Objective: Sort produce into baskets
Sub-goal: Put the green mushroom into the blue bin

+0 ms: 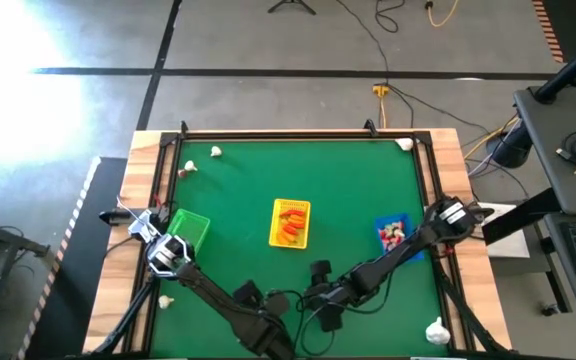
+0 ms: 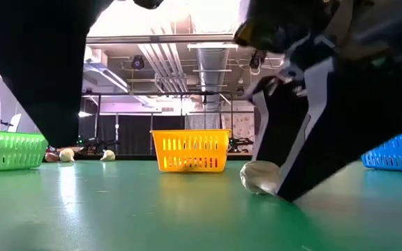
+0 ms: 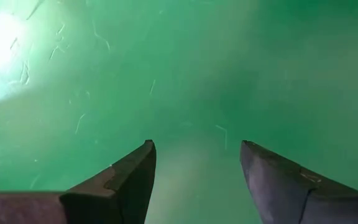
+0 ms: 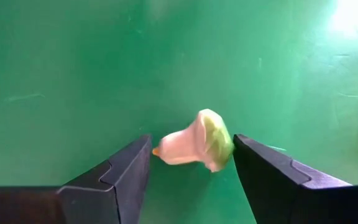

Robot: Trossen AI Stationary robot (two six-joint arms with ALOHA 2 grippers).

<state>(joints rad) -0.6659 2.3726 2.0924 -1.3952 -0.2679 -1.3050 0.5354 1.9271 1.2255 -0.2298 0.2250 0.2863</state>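
A cream piece of produce with a green side lies on the green table near its front edge, right of the middle; it also shows in the low view. My right gripper is open, slanting down, one finger on each side of that piece. It is hidden under this gripper in the high view. Just to its left, my left gripper hangs open over bare table. The baskets stand in a row: green, yellow, blue. My right gripper's fingers come slanting down from the right and flank the cream piece, which rests on the table. Its green side lies close to one fingertip; whether either finger touches it, I cannot tell.
The yellow basket holds orange and red pieces and the blue basket red-and-white ones. Loose pale pieces lie at the far left, far right, near left and near right. A black metal rim frames the green surface.
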